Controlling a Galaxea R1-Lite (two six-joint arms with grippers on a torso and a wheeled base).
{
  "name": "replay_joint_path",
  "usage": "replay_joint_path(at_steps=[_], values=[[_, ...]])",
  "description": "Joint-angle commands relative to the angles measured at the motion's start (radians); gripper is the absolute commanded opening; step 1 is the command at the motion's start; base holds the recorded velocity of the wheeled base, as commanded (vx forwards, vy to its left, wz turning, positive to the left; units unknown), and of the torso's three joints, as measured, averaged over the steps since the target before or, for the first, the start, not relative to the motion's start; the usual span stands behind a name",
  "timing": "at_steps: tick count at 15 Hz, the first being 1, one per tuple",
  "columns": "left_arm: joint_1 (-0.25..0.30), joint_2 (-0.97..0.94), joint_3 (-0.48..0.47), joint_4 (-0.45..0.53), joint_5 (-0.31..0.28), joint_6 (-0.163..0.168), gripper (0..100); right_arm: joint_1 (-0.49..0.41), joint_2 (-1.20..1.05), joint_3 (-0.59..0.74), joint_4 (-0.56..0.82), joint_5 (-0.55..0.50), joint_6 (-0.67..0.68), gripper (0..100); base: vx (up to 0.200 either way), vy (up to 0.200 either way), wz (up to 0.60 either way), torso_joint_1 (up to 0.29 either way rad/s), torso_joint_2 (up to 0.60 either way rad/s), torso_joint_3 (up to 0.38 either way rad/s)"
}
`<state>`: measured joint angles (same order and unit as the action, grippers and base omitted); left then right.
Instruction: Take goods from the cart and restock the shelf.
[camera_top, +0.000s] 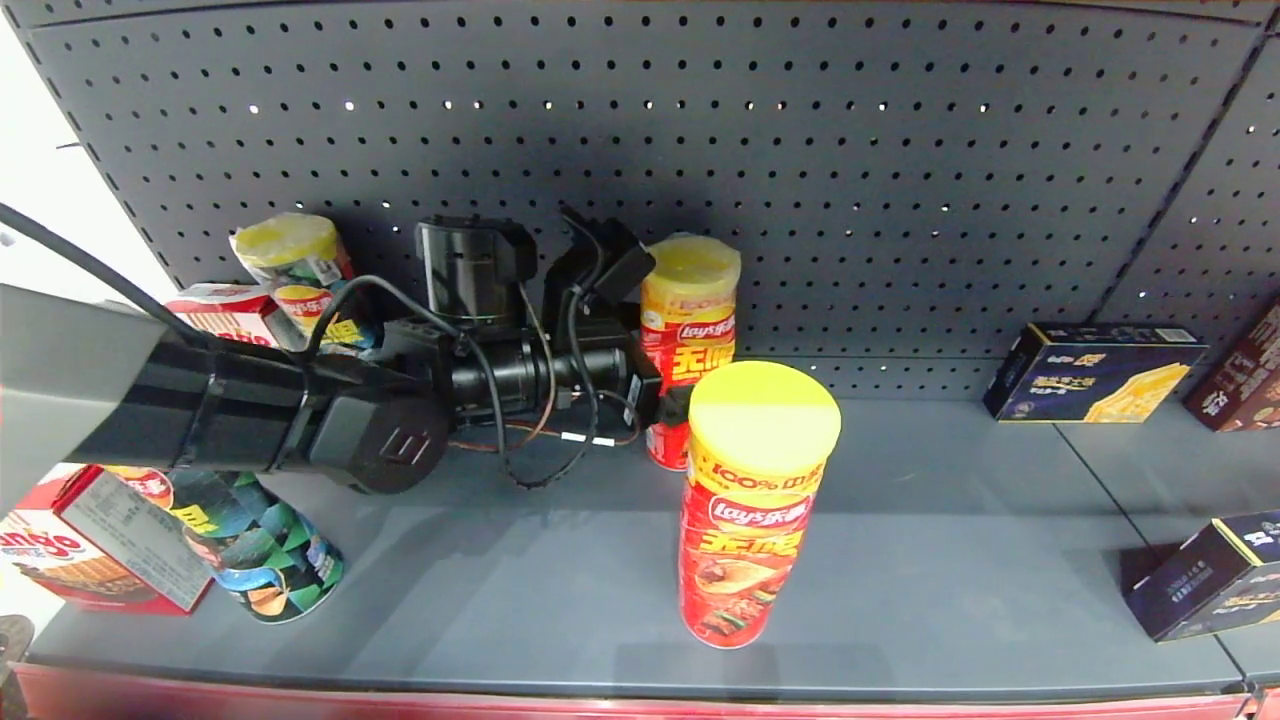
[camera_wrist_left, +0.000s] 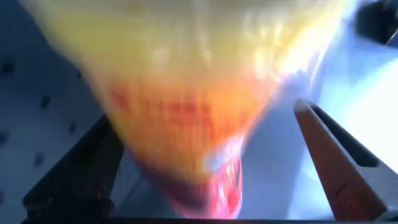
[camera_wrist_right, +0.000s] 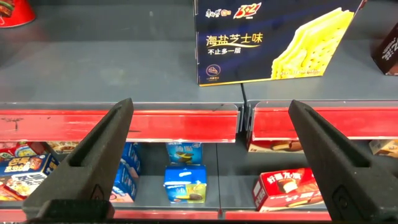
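Left fingers (camera_wrist_left: 336, 168) flanking rear chip can (camera_wrist_left: 199, 112), upright on shelf (camera_top: 950, 560)

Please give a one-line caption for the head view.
Left gripper around the rear chip can on the shelf; a second can stands in front.

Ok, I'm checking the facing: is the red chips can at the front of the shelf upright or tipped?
Upright: the red chips can stands on its base on the shelf, with its yellow lid on top.

Grey shelf (camera_top: 950, 560) holds 2 red chip cans (camera_top: 750, 500), 2 green cans (camera_top: 265, 555), red boxes (camera_top: 90, 550) left, dark blue boxes (camera_top: 1090, 370) right.
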<state>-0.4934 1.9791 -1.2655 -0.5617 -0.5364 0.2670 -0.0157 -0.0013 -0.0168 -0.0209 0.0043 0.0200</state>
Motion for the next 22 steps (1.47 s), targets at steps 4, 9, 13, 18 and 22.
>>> replay_joint_path(at_steps=[4,9,13,18,22], values=[[-0.002,-0.140,0.187,-0.086,0.092,-0.003,100,0.000,0.001,0.000,-0.001,0.000,0.000,100,0.000,0.000,0.00,0.000,0.00,0.000],[0.009,-0.218,0.319,-0.144,0.204,-0.002,100,0.000,0.001,0.000,-0.001,0.000,0.000,100,0.000,0.000,0.00,0.000,0.00,0.000],[0.022,-0.215,0.325,-0.141,0.260,0.001,100,0.000,0.001,0.000,-0.001,0.000,0.000,100,0.000,0.000,0.00,0.000,0.00,0.000],[0.024,-0.177,0.308,-0.138,0.297,0.023,100,0.000,0.001,0.000,-0.001,0.000,0.000,100,0.000,0.000,0.00,0.000,0.00,0.000],[0.024,-0.146,0.279,-0.136,0.331,0.024,100,0.000,0.001,0.000,-0.001,0.000,0.000,100,0.000,0.000,0.00,0.000,0.00,0.000]])
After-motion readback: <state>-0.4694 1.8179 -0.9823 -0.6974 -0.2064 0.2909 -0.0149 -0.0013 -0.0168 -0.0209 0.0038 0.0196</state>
